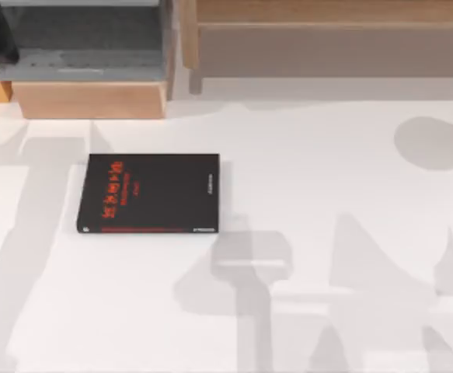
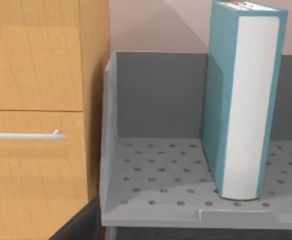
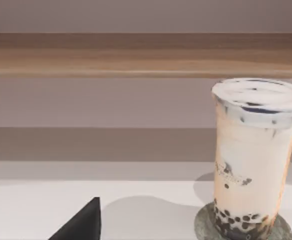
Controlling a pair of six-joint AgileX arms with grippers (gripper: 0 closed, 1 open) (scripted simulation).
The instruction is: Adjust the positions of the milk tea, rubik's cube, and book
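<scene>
White table [image 1: 327, 194] carries a flat black book [image 1: 150, 193]; I cannot tell either arm's fingers' state.

Grey perforated rack [image 2: 161, 185] beside a wooden drawer cabinet [image 2: 35, 100], a teal book [image 2: 241, 100] standing upright on it.

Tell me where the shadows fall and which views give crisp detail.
Top view: broad grey arm shadows cross the white table, lettering on the flat black book blurred. Right wrist view: the sealed milk tea cup casts a soft shadow beside itself.
</scene>
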